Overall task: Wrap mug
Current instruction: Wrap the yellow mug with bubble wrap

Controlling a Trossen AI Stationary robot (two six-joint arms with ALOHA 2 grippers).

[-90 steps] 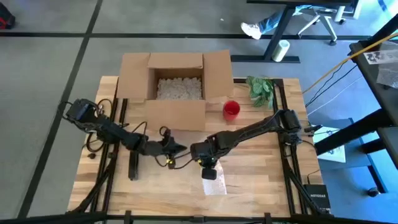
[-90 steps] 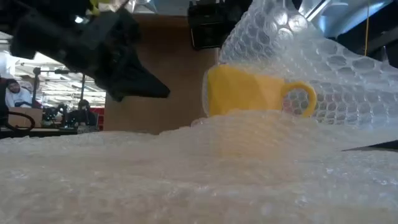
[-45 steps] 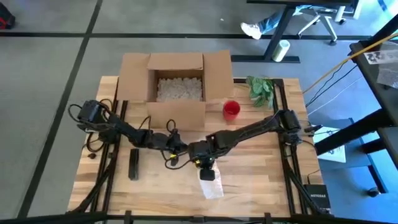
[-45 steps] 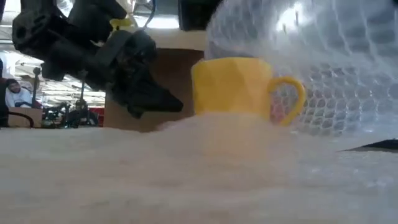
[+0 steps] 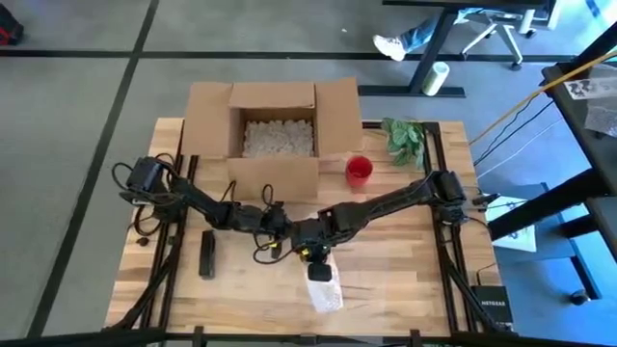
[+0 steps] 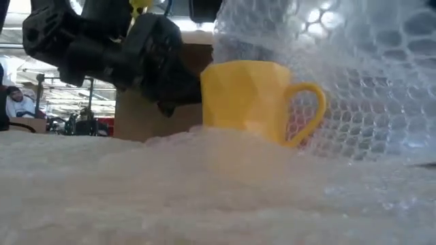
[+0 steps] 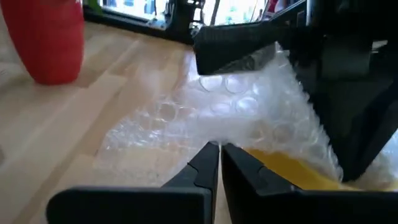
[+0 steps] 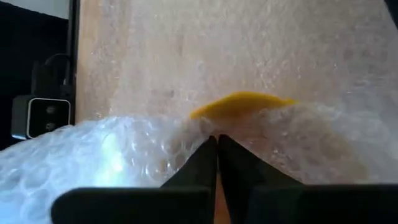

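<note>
Yellow mug upright on the bubble wrap, in front of the cardboard box. Right gripper pinched closed on wrap draped over mug. Left gripper closed, empty, tips against mug's side.

Clear, glossy bubble wrap drapes a faceted yellow mug on pale wooden table.

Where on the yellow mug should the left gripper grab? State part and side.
The plain wall of the mug, from the side opposite its handle: it stands upright, bubble wrap drapes the handle side, and the left gripper sits there.
</note>
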